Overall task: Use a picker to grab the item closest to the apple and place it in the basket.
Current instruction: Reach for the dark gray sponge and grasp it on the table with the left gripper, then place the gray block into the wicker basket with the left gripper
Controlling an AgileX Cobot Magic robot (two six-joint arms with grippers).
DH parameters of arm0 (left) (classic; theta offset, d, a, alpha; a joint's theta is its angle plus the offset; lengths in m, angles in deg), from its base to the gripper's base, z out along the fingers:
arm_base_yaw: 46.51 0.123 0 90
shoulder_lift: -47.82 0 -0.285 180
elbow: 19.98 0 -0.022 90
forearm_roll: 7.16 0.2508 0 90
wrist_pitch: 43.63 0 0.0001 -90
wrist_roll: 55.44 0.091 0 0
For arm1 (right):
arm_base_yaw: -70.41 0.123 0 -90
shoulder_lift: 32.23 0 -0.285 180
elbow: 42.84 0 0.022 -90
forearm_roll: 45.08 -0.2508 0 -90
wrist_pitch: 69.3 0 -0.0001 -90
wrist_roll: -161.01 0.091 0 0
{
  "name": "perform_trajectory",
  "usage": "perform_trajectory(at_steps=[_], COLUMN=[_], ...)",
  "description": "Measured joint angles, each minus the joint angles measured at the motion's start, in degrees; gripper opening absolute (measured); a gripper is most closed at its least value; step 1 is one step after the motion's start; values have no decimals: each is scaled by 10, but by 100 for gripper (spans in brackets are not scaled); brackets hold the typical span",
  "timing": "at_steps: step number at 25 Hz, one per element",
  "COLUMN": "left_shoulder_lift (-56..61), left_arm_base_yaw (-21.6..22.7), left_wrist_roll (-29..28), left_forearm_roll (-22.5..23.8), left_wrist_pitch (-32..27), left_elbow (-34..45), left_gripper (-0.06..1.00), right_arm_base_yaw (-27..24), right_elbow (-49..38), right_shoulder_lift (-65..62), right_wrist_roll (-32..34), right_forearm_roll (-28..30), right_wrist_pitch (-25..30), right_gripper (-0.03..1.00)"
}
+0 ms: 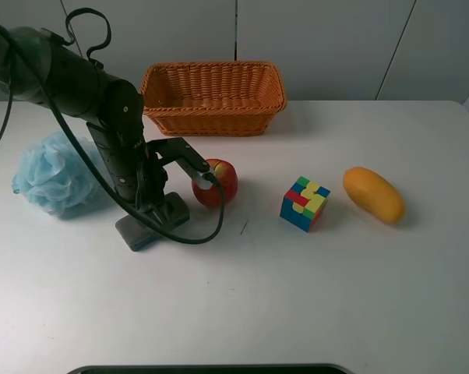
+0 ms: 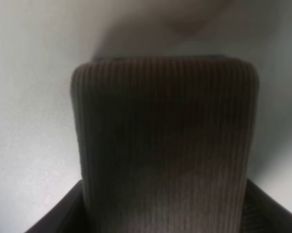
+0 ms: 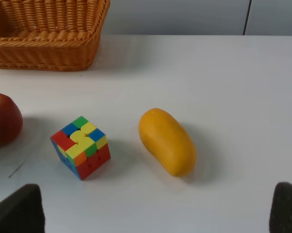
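A red apple (image 1: 216,182) lies mid-table. A dark grey ribbed block (image 1: 152,221) lies just left of it, flat on the table. My left gripper (image 1: 150,204) is down on that block. In the left wrist view the block (image 2: 165,141) fills the frame and my dark fingers (image 2: 63,216) lie against both its sides, so the gripper (image 2: 165,216) is shut on it. The orange wicker basket (image 1: 213,99) stands behind the apple. My right gripper (image 3: 151,213) is open and empty, out of the exterior view; its fingertips (image 3: 17,208) show far apart.
A Rubik's cube (image 1: 305,203) lies right of the apple and a yellow mango (image 1: 373,195) further right. A light blue bath pouf (image 1: 54,174) lies at the left behind my left arm. The cube (image 3: 81,147), mango (image 3: 167,141) and basket (image 3: 49,36) also show in the right wrist view.
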Motion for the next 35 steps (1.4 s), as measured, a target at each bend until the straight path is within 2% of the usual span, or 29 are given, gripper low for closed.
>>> perform_trajectory(at_steps=[7, 18, 28, 32, 35], left_shoulder_lift=[0, 56, 160, 173, 168], left_arm_base_yaw=[0, 0, 0, 0, 0], left_wrist_roll=[0, -14, -60, -105, -115], left_forearm_roll=[1, 1, 1, 2, 12], left_wrist_pitch=[-10, -137, -245, -283, -300], left_elbow=[-4, -29, -37, -82, -139], left_gripper=[54, 54, 54, 54, 54], right_arm_base_yaw=[0, 0, 0, 0, 0], right_elbow=[0, 0, 0, 0, 0], right_shoulder_lift=[0, 0, 0, 0, 0], right_wrist_roll=[0, 0, 0, 0, 0], right_forearm_roll=[0, 0, 0, 0, 0], right_wrist_pitch=[0, 0, 0, 0, 0], right_gripper=[70, 70, 70, 70, 70])
